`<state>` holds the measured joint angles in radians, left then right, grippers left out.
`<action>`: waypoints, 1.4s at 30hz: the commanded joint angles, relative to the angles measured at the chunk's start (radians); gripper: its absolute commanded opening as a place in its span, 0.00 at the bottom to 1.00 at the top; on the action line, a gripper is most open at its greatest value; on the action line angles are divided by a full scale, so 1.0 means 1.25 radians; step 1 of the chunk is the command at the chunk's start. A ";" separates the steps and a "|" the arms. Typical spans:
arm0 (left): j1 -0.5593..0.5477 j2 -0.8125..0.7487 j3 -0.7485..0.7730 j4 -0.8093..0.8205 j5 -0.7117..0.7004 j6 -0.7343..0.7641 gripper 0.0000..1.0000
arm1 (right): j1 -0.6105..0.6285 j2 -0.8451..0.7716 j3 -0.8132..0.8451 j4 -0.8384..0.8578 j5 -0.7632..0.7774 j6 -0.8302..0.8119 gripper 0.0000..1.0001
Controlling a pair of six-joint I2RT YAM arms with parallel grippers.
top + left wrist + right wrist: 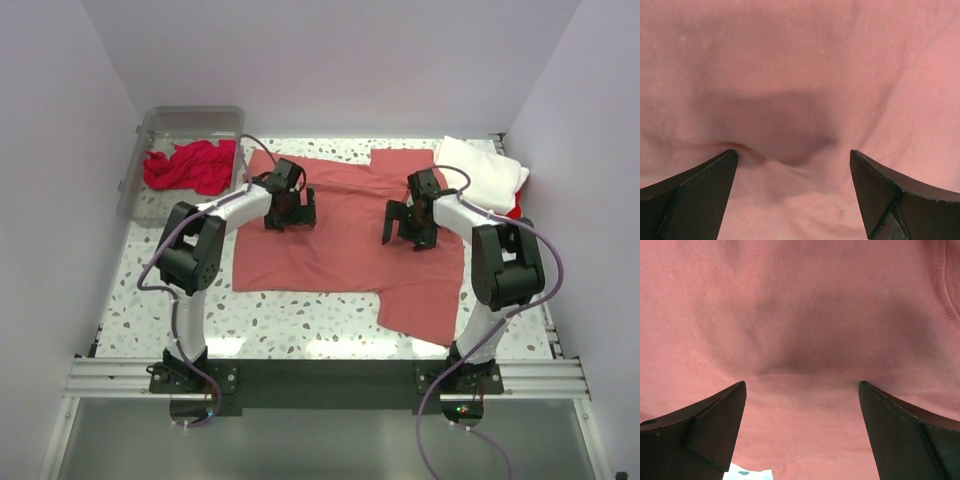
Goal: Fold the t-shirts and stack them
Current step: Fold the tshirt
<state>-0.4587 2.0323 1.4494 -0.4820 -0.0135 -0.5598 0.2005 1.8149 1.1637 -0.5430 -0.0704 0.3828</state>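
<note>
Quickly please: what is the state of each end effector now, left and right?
Left end effector: open, holding nothing, low over the coral-red t-shirt.
Right end effector: open, holding nothing, over the same t-shirt.

The coral shirt (330,240) is soft, matt, fine-knit cloth, lightly creased. The white shirt (487,170) and red shirt (190,166) are matt cloth too. The bin (190,115) is clear, glossy plastic. The worktop (300,322) looks smooth, speckled like stone. The left tool (792,152) and right tool (801,385) are matt black plastic.
</note>
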 commanded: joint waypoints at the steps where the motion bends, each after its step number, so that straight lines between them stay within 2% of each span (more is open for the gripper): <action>1: 0.004 0.071 0.053 -0.022 -0.037 0.022 1.00 | -0.002 0.059 0.032 0.016 0.012 0.010 0.98; 9: 0.015 0.160 0.218 -0.083 -0.069 0.051 1.00 | -0.008 0.143 0.168 -0.020 0.027 0.014 0.98; 16: 0.017 0.154 0.323 -0.113 -0.086 0.103 1.00 | -0.008 0.158 0.263 -0.055 -0.019 -0.006 0.98; 18: 0.017 0.078 0.283 -0.097 -0.101 0.098 1.00 | -0.008 0.140 0.273 -0.064 -0.028 -0.009 0.98; 22: 0.017 -0.111 0.099 -0.056 -0.163 0.042 1.00 | -0.008 0.070 0.257 -0.070 -0.053 -0.007 0.98; 23: 0.017 -0.149 0.007 -0.046 -0.176 0.028 1.00 | -0.008 0.043 0.247 -0.069 -0.061 -0.003 0.98; 24: 0.017 -0.216 -0.035 -0.049 -0.191 0.011 1.00 | -0.008 0.026 0.223 -0.069 -0.079 -0.001 0.98; 27: 0.017 -0.316 -0.186 -0.075 -0.233 -0.049 1.00 | -0.008 -0.034 0.159 -0.066 -0.095 0.014 0.98; 28: 0.017 -0.336 -0.251 -0.079 -0.246 -0.075 1.00 | -0.008 -0.048 0.143 -0.065 -0.099 0.016 0.98; 31: 0.018 -0.385 -0.338 -0.082 -0.271 -0.113 1.00 | -0.008 -0.106 0.084 -0.064 -0.104 0.025 0.98; 35: 0.027 -0.397 -0.380 -0.077 -0.296 -0.145 0.96 | -0.008 -0.160 0.035 -0.065 -0.106 0.039 0.98; 42: 0.093 -0.391 -0.433 -0.012 -0.281 -0.166 0.87 | -0.008 -0.217 -0.012 -0.079 -0.103 0.040 0.98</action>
<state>-0.3817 1.5452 0.9241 -0.5648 -0.3405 -0.7261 0.1951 1.5997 1.1599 -0.6258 -0.1772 0.4210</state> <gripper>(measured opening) 0.886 0.983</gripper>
